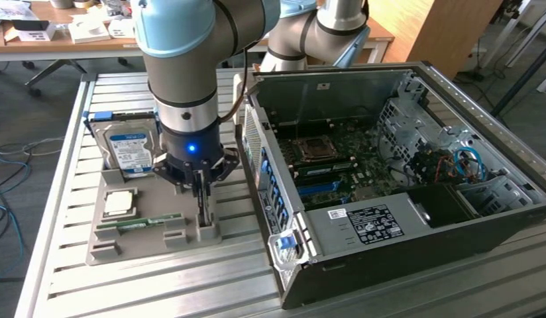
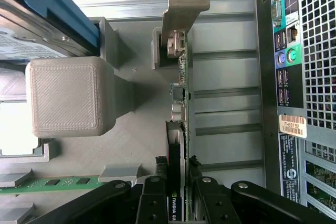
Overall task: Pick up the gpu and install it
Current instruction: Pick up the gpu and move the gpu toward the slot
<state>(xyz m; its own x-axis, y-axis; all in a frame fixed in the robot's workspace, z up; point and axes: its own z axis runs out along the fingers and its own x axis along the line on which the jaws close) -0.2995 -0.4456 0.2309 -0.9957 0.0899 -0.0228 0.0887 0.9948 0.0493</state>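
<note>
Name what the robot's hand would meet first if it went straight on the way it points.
The graphics card: the hand grips its upper edge, fingers on both sides. Beyond that, they would likely reach the grey tray beneath, though depth is unclear.

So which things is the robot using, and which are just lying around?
For the job: thin dark gpu card standing edge-on in the grey tray; black claw gripping it; open black computer case.
Just lying about: silver hard drive with blue-white label; slim green memory stick; square silver processor chip.

exterior view looks steeply down over the surface (image 1: 167,291); wrist view, close behind the tool (image 2: 177,163), shares gpu (image 1: 202,207) (image 2: 181,103) and tray (image 1: 149,250) (image 2: 142,145).
</note>
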